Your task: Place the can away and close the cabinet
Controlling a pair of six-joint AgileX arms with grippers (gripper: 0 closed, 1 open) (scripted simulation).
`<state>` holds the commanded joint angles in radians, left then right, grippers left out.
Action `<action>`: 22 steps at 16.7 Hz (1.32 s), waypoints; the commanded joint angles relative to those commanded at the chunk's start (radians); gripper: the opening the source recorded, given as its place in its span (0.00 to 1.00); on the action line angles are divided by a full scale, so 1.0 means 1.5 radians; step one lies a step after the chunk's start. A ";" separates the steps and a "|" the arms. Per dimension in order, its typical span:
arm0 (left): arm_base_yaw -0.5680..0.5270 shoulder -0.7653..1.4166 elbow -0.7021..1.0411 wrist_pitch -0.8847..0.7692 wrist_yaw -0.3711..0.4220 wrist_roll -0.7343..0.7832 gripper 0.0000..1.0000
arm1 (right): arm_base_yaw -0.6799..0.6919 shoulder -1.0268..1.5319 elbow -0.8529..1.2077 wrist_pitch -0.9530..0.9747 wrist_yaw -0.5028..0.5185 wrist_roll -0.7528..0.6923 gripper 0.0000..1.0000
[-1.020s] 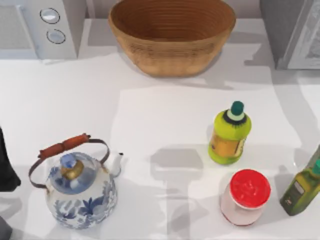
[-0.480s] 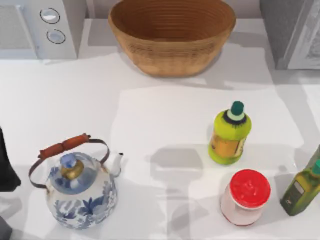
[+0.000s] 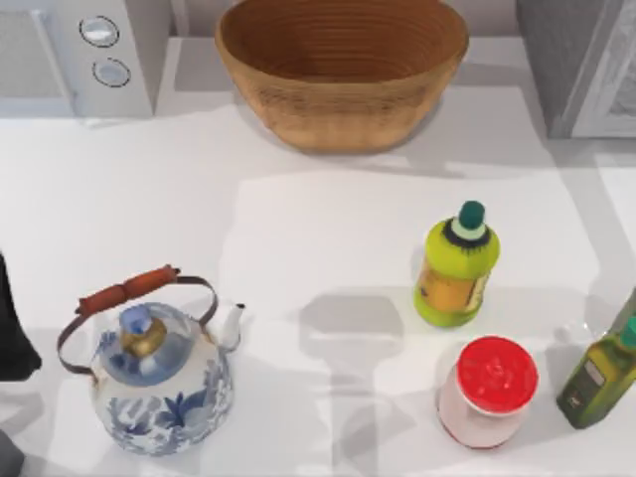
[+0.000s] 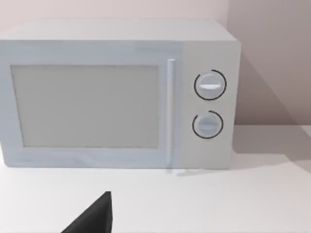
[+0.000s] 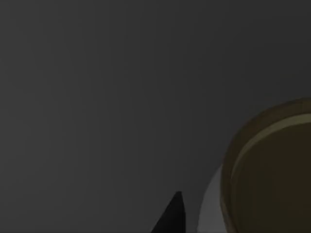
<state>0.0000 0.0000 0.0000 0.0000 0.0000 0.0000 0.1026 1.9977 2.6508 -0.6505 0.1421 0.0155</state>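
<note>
The grey cabinet [image 3: 566, 60] stands at the table's back right corner, with a pale panel [image 3: 611, 94] angled along its side. The right wrist view is dim. In it a round can [image 5: 272, 170] with a dull gold rim and a white side sits close against a dark grey surface, beside a black part of my right gripper [image 5: 170, 218]. My left arm [image 3: 10, 328] is parked at the left edge of the table. A black tip of my left gripper [image 4: 92, 218] faces the microwave.
A wicker basket [image 3: 343, 70] stands at the back centre and a white microwave [image 3: 84, 55] at the back left. A blue-and-white kettle [image 3: 159, 373] sits front left. A yellow-green bottle [image 3: 457, 268], a red-lidded jar [image 3: 489, 390] and an olive oil bottle [image 3: 601, 373] stand front right.
</note>
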 joint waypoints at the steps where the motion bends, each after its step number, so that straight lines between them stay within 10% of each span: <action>1: 0.000 0.000 0.000 0.000 0.000 0.000 1.00 | -0.002 0.022 0.029 -0.007 -0.004 0.000 0.00; 8: 0.000 0.000 0.000 0.000 0.000 0.000 1.00 | -0.004 0.061 0.077 -0.019 -0.012 0.001 0.00; 22: 0.000 0.000 0.000 0.000 0.000 0.000 1.00 | -0.004 0.061 0.077 -0.019 -0.012 0.001 1.00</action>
<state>0.0000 0.0000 0.0000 0.0000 0.0000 0.0000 0.0963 2.0889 2.7657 -0.6792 0.1248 0.0170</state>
